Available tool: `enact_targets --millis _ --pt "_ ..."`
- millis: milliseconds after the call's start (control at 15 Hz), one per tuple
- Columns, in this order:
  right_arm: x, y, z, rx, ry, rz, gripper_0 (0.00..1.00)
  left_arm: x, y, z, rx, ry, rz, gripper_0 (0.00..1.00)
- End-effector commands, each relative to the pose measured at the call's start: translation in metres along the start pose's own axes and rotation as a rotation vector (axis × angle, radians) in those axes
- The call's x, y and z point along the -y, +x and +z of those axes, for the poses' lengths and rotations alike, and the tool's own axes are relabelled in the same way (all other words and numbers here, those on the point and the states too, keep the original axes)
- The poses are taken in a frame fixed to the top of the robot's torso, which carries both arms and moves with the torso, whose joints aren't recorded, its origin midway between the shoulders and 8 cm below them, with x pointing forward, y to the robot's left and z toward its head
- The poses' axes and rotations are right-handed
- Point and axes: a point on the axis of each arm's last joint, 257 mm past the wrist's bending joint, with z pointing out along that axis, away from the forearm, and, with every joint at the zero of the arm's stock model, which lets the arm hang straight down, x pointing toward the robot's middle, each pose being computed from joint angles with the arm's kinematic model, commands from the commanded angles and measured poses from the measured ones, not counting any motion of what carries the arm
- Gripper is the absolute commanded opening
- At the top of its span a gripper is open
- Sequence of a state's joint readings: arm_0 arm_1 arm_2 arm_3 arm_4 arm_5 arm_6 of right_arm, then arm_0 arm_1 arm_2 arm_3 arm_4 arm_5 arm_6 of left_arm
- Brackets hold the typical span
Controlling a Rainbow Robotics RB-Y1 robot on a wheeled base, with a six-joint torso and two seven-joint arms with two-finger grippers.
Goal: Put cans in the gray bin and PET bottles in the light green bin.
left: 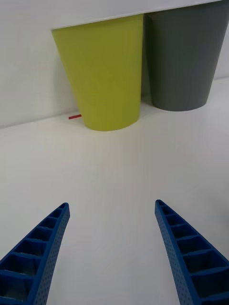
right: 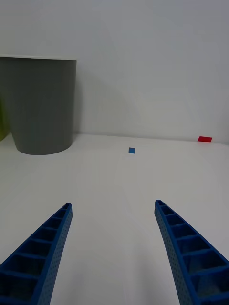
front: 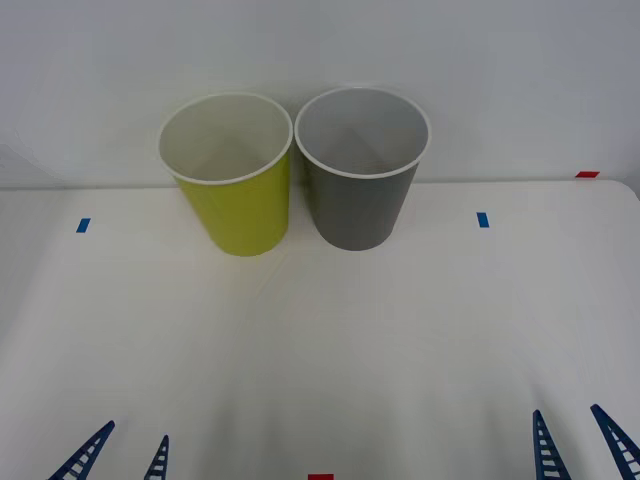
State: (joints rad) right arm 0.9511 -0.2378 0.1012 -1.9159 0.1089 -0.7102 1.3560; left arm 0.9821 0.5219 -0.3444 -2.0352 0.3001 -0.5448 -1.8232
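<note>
From the front, the light green bin (front: 238,195) and gray bin (front: 360,180) stand touching at upper centre, both showing pale, empty insides. The left gripper (front: 122,452) and right gripper (front: 583,440) sit at the bottom corners. Both wrist views show spread blue fingers (right: 40,255) holding nothing, bins ahead.

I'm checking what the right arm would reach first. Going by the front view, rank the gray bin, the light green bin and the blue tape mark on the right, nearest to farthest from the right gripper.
From the right gripper, at the near right edge, open:
1. Right blue tape mark, right side, mid-table.
2. Gray bin, far centre.
3. Light green bin, left of the gray one.
</note>
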Motion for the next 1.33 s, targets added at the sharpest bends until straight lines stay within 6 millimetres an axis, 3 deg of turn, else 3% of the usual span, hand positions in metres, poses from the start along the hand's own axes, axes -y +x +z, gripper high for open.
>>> enact_targets --millis 67,1333 --pt "0.0 0.0 0.0 0.0 0.0 0.0 0.59 -0.0004 0.0015 -0.0014 -0.005 -0.003 0.001 0.6" --pt "0.0 0.0 0.0 0.0 0.0 0.0 0.58 -0.0004 0.0015 -0.0014 -0.005 -0.003 0.001 0.6"
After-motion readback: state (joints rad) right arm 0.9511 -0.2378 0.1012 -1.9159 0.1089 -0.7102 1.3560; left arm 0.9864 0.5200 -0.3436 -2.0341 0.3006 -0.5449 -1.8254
